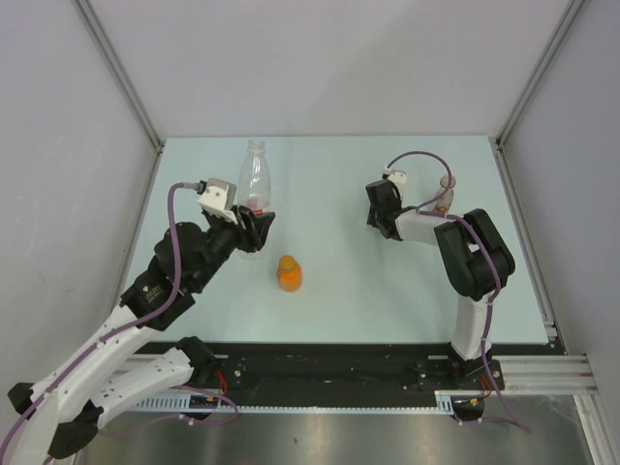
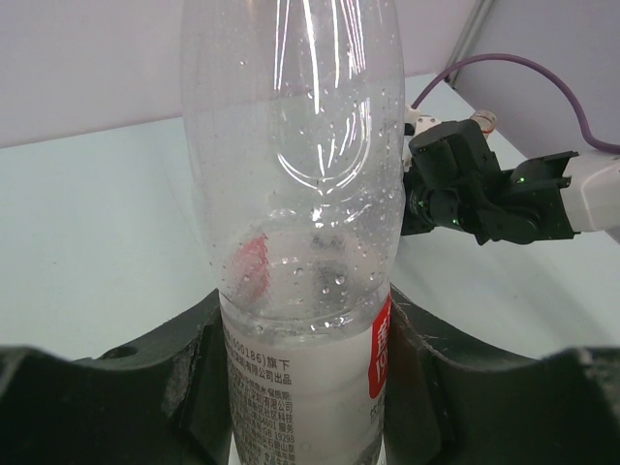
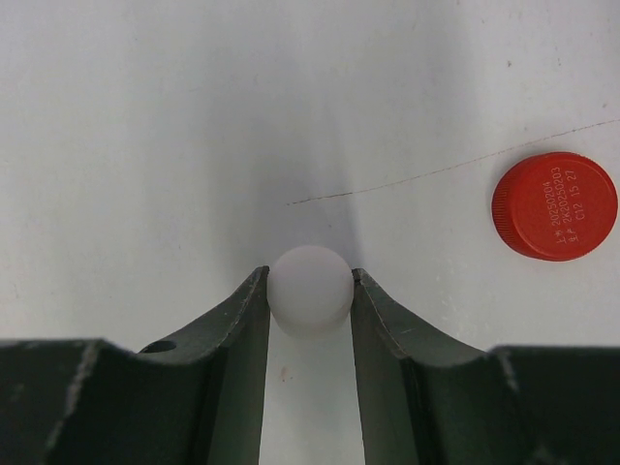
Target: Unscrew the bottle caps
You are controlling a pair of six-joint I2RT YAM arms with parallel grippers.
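Note:
My left gripper (image 1: 256, 226) is shut on the clear bottle with the pale label (image 1: 254, 179), which stands about upright. In the left wrist view the fingers (image 2: 184, 378) press the label (image 2: 300, 387) from both sides. My right gripper (image 1: 381, 219) points down at the table, shut on the white ball (image 3: 310, 288). The red cap (image 3: 554, 205) lies flat on the table to its right. The squat orange bottle (image 1: 289, 276) stands mid-table with its orange cap (image 1: 287, 262) on. A clear bottle with a red neck ring (image 1: 446, 194) stands partly hidden behind the right arm.
The pale green table (image 1: 339, 300) is walled by grey panels at the left, back and right. The right arm (image 2: 484, 189) shows beyond the held bottle in the left wrist view. A purple cable (image 1: 417, 160) loops above the right wrist.

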